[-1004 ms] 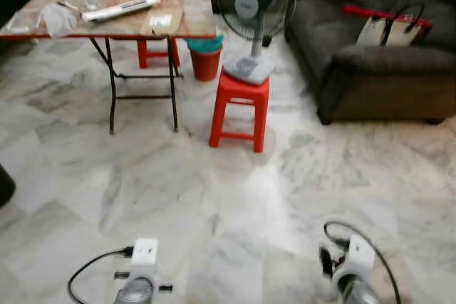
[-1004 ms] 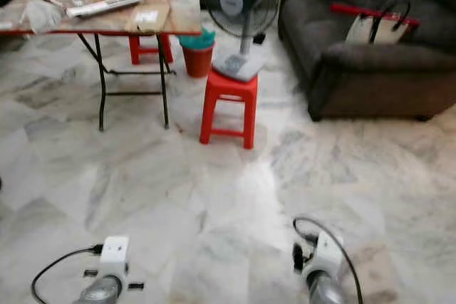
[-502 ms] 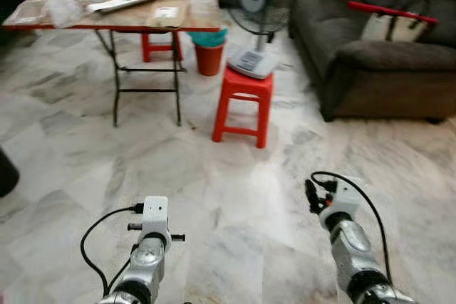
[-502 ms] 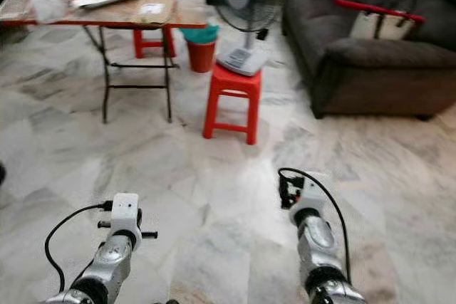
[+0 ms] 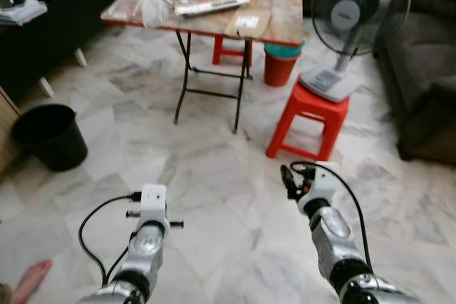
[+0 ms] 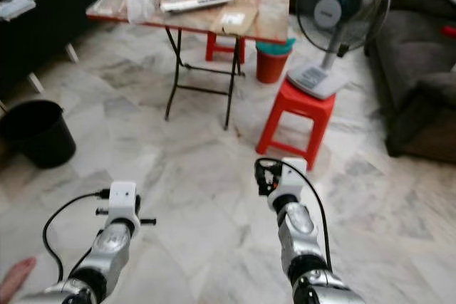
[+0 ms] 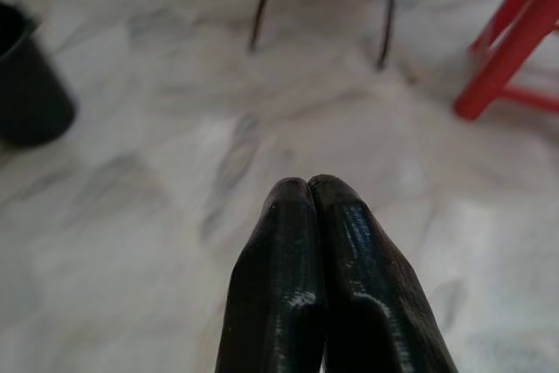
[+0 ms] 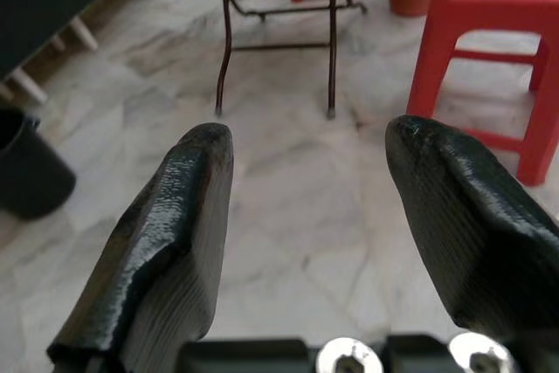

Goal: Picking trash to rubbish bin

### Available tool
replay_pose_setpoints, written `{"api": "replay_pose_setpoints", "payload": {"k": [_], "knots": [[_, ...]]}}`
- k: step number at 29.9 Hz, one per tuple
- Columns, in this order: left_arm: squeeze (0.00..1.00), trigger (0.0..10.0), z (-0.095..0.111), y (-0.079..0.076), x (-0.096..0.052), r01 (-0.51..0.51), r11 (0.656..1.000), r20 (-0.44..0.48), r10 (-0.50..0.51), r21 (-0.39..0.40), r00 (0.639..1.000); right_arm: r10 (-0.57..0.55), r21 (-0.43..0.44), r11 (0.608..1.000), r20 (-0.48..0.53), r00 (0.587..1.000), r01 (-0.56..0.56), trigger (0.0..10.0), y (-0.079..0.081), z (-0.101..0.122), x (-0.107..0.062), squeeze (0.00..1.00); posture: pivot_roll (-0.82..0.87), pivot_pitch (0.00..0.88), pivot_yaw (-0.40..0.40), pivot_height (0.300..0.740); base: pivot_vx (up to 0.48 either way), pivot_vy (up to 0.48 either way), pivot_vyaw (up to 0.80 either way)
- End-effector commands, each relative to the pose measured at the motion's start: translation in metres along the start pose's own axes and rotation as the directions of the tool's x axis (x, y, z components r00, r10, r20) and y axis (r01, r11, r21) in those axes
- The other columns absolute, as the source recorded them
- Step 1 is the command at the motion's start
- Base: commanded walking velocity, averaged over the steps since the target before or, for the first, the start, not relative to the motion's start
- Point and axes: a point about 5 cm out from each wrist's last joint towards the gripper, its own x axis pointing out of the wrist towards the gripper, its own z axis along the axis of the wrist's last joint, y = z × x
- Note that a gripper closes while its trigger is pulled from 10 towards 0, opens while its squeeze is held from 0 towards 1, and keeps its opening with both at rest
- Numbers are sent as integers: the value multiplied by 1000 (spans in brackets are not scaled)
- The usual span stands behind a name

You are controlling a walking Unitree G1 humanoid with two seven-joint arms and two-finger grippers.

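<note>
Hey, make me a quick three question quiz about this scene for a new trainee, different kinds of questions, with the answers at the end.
1. True or false: the left gripper has its jaws open.
2. What does the fan stand on? A) folding table B) red stool C) floor
3. Fill in: the black bin stands on the robot's ____ side.

Key:
1. False; they are shut, while the right gripper is open and empty.
2. B, the red stool.
3. Left.

- The floor [image 5: 214,169] was polished grey-white marble, glossy.
- The table [image 5: 278,23] had a marble-patterned top, red-edged, on thin dark metal legs.
- The stool [image 5: 308,120] was smooth red plastic.
- The bin [image 5: 50,137] was matt black plastic.
- The left tool [image 7: 310,194] had glossy black fingers; the right tool [image 8: 301,155] had fine-ribbed pads.
</note>
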Motion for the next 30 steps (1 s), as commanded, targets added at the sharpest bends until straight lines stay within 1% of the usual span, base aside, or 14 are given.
{"api": "replay_pose_setpoints", "payload": {"k": [1, 2, 3, 4, 5, 6, 7, 8, 10, 11, 13, 15, 19, 30], "knots": [[0, 10000, -2, -10, -1, 30, 999, -9, -30, -18, 1000, -32, -10, 999, 2, 999, 32, 10000, -12, 2, -3, 0, -103, 12, -49, 740, 465, 0, 0], [0, 10000, 0, -17, 2, 55, 986, -54, -64, -159, 996, -28, -7, 1000, 0, 1000, 28, 10000, -11, 2, -2, 0, -101, 8, -50, 740, 240, 0, 0], [0, 10000, 1, -25, 4, 74, 950, -88, -105, -303, 991, -25, -5, 1000, -3, 1000, 25, 10000, -10, 2, -2, 0, -96, 13, -53, 740, 247, 0, 0], [0, 10000, 6, -31, 6, 84, 914, -83, -127, -398, 988, -22, -4, 1000, -4, 1000, 22, 10000, -9, 2, -1, 0, -96, 13, -53, 740, 0, 0, 0], [0, 10000, 21, -37, 9, 124, 929, -6, -134, -350, 991, -18, -5, 1000, -1, 1000, 18, 10000, -8, 3, 0, 0, -96, 22, -54, 740, 259, 0, 0], [0, 10000, 21, -37, 9, 124, 929, -6, -134, -350, 991, -18, -5, 1000, -1, 1000, 18, 10000, -8, 3, 0, 0, -96, 22, -54, 740, 259, 0, 0], [0, 10000, 32, -36, 11, 123, 962, 65, -111, -245, 992, -22, -8, 1000, 19, 1000, 22, 10000, -7, 7, 1, 0, -96, 31, -54, 740, 315, 0, 0], [0, 10000, 37, -35, 11, 116, 974, 97, -99, -192, 990, -26, -8, 1000, 32, 999, 26, 10000, -7, 9, 1, 0, -96, 31, -54, 740, 311, 0, 0], [0, 10000, 45, -33, 12, 101, 988, 147, -83, -116, 986, -26, -8, 1000, 50, 998, 27, 10000, -7, 12, 2, 0, -97, 35, -55, 740, 439, 0, 0], [0, 10000, 51, -29, 13, 74, 994, 189, -57, -81, 980, -16, -21, 1000, 70, 997, 18, 10000, -4, 16, 4, 0, -100, 38, -52, 740, 458, 0, 0], [0, 10000, 58, -21, 14, 26, 999, 229, -15, -45, 973, 10, -45, 999, 104, 995, -6, 10000, 1, 22, 6, 0, -99, 42, -52, 740, 471, 0, 650], [0, 10000, 61, -16, 14, 9, 1000, 249, -2, -25, 968, 18, -49, 999, 121, 993, -12, 10000, 3, 26, 8, 0, -100, 43, -52, 740, 469, 0, 788], [0, 10000, 64, -5, 16, -11, 1000, 250, 16, -22, 968, 41, -62, 998, 136, 990, -33, 10000, 8, 31, 10, 0, -101, 49, -54, 740, 467, 0, 792], [0, 10000, 65, 0, 15, -55, 998, 275, 51, 9, 960, 70, -64, 996, 155, 986, -60, 10000, 18, 32, 11, 0, -101, 51, -49, 740, 466, 0, 798]]}}
